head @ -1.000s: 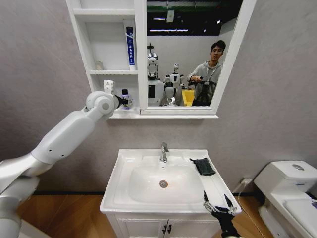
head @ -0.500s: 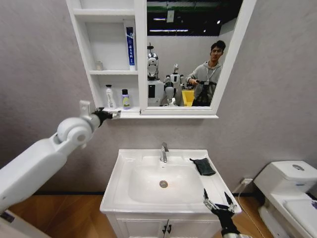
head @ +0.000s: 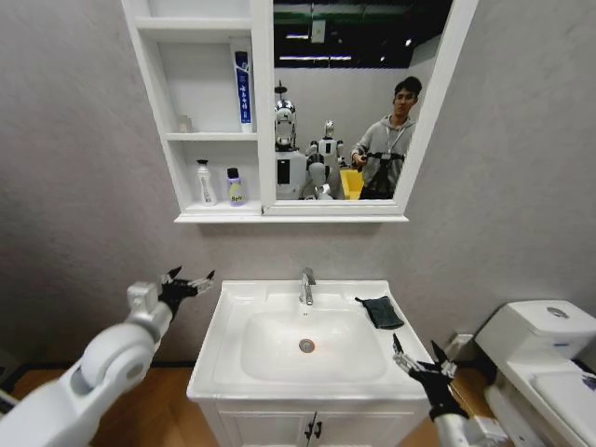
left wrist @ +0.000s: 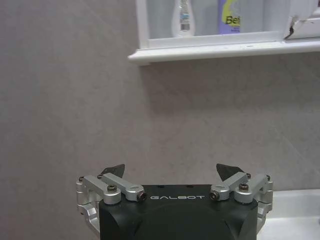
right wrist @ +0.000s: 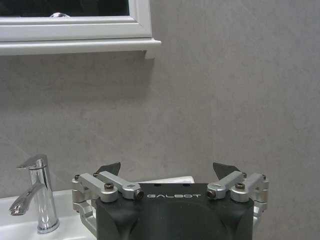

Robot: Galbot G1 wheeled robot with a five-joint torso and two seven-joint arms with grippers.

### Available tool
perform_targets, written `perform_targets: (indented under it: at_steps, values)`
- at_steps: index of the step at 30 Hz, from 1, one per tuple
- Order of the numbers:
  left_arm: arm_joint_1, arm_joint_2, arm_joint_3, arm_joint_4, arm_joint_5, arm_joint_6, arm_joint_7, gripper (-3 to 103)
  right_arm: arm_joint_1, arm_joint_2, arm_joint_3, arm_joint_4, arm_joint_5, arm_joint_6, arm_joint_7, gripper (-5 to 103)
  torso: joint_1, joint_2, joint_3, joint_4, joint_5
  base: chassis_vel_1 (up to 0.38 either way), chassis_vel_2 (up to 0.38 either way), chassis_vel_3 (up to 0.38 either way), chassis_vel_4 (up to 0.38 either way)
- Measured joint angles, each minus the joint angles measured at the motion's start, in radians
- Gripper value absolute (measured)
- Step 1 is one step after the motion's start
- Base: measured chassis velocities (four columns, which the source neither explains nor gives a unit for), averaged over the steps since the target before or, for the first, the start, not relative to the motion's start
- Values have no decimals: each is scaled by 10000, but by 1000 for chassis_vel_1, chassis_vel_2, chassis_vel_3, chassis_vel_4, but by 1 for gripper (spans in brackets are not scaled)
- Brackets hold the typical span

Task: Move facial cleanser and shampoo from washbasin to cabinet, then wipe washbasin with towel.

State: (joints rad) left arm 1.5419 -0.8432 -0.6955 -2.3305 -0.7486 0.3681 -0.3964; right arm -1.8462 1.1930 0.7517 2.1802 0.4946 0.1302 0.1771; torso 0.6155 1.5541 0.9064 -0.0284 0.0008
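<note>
We judge step 1 done: 2 bottles (head: 216, 182) stand in the cabinet (head: 200, 112). Wiping remains; the towel (head: 381, 311) lies on the washbasin (head: 307, 346) rim. Our left pincer (head: 186, 283) and right pincer (head: 417, 358) hang released, empty.

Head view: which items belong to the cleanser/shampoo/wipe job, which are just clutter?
Job:
- washbasin
- cabinet
- white bottle and black-capped purple bottle, bottom niche
- towel, back right basin rim
- left gripper, right gripper, both open and empty

Lying about:
- blue tube, middle niche
- toilet
- tap
</note>
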Motion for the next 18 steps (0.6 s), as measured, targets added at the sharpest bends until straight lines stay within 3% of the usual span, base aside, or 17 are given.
perform_targets:
  at_steps: [2,3,5,6,8,9,12,18]
  values:
    - [1022,-1092,-458,-383,945,-245,347,100,19,-323,48,-42,82,-67,-40,100,0,0,1,-2,-5,0,0,0,0]
    - [1022,-1092,-458,-383,945,-245,347,100,19,-323,48,-42,82,-67,-40,100,0,0,1,-2,-5,0,0,0,0]
    - [2067,-2260,-598,-845,1982,-544,732,100,103,-721,50,-40,218,-175,-152,100,-1,0,1,-5,-4,0,0,0,0]
    - [2067,-2260,-598,-845,1982,-544,732,100,103,-721,50,-40,218,-175,-152,100,-1,0,1,-5,-4,0,0,0,0]
    - [2811,-3231,-621,-1159,2765,-840,1183,100,250,-1115,70,22,386,-306,-232,100,0,0,0,-5,-4,0,0,0,0]
    - [2811,-3231,-621,-1159,2765,-840,1183,100,250,-1115,70,22,386,-306,-232,100,0,0,0,-5,-4,0,0,0,0]
    - [3181,-4269,-651,-1496,3342,-994,1500,100,358,-1540,114,102,569,-418,-314,100,0,0,1,-7,-6,0,0,0,0]
    - [3447,-4309,-893,-1749,3376,-955,1760,100,357,-1561,103,155,574,-416,-404,100,1,0,1,-7,-9,0,0,0,0]
